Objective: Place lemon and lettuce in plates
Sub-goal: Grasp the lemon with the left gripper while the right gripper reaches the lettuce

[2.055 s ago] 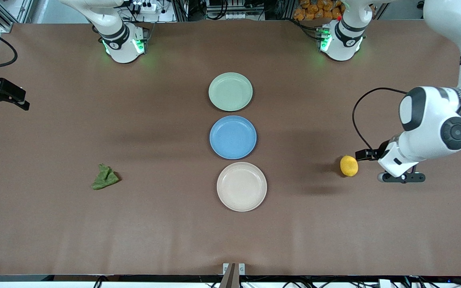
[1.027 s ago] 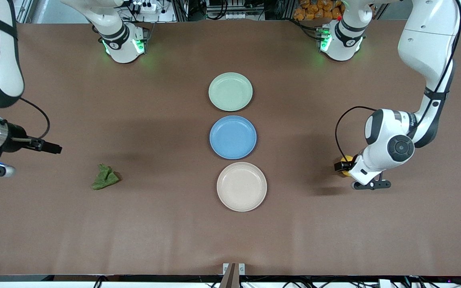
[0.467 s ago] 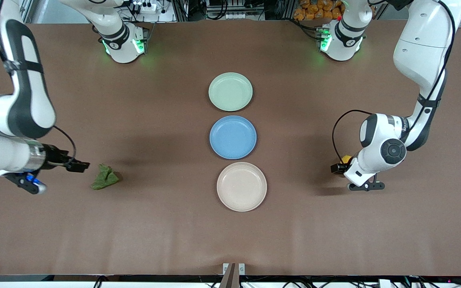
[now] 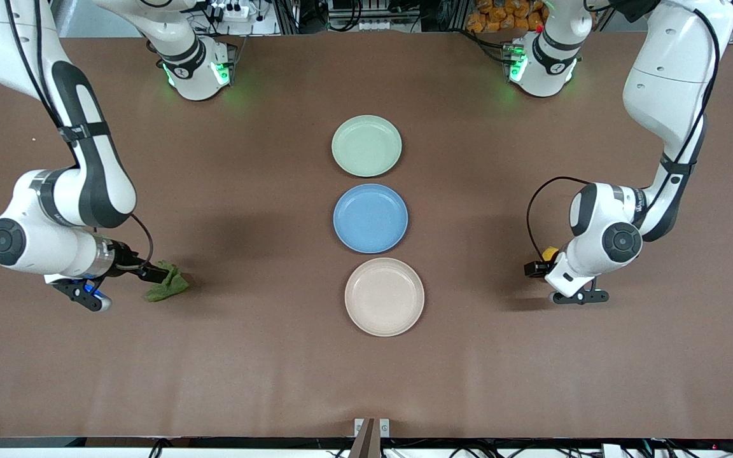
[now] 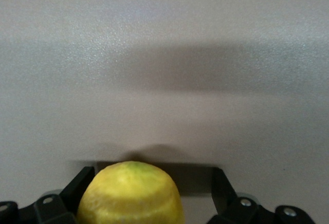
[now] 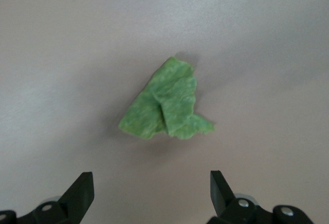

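Two robot arms are working over a brown worktop (image 4: pixel 265 356). The left hand (image 4: pixel 535 269) is sitting low around the lemon (image 4: pixel 550 252), at about three o'clock from the beige plate (image 4: pixel 384 296); its fingers (image 5: pixel 77 185) are spread wide, one on each side of the fruit, not yet closing on it. The right hand (image 4: pixel 158 275) is hovering at the edge of the lettuce (image 4: pixel 169 284), at about nine o'clock from that same plate, fingers (image 6: pixel 79 190) wide open and holding nothing. Judging the risks: the rounded lemon could be rolling or squirting out if the fingers are closing off-centre, and the thin, ragged lettuce is lying flat, so the fingers could be pinching only an edge and dropping it, or scraping the worktop. Either item could also be ending up in the blue plate (image 4: pixel 370 217), which is lying between the mint green plate (image 4: pixel 366 145) at twelve o'clock and the beige one at six o'clock. Count: one lemon, one lettuce piece, three plates, two arms.
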Robot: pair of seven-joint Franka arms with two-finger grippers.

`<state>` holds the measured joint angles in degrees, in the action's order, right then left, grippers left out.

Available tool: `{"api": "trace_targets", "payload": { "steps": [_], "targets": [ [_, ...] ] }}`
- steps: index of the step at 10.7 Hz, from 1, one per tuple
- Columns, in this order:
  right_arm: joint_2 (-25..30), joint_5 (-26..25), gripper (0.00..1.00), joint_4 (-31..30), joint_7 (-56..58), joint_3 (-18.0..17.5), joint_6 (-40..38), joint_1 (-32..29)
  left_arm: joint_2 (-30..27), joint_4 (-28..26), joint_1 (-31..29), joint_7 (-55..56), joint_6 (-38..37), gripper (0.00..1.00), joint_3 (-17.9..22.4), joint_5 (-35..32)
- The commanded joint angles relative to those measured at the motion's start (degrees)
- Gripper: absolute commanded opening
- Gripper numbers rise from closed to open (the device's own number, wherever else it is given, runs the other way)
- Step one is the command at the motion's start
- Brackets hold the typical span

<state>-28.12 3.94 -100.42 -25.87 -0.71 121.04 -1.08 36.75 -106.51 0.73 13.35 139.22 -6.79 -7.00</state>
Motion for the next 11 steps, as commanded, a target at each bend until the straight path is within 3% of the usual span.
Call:
{"api": "trace_targets", "payload": {
  "steps": [1, 2, 5, 11],
  "targets": [
    [-3.9, -2.4, 1.00, 0.0, -0.8, -0.3, 5.5, -0.3, 0.1, 0.3, -0.3, 1.6, 0.0, 0.90, 0.0, -1.8],
    [-5.0, -2.5, 1.00, 0.0, -0.8, -0.3, 7.1, -0.3, 0.1, 0.3, -0.2, 1.6, -0.1, 0.88, 0.0, -1.8],
    [-7.0, -2.4, 1.00, 0.1, -1.4, -0.3, 9.7, -0.5, -0.2, 0.2, -0.4, 1.2, -0.5, 0.71, 0.2, -1.8],
    [-10.8, -2.4, 1.00, 0.7, -6.3, -0.3, 14.8, 0.9, -0.3, 0.2, -0.5, 1.1, -0.9, 0.55, 0.4, -2.1]
  ]
}}
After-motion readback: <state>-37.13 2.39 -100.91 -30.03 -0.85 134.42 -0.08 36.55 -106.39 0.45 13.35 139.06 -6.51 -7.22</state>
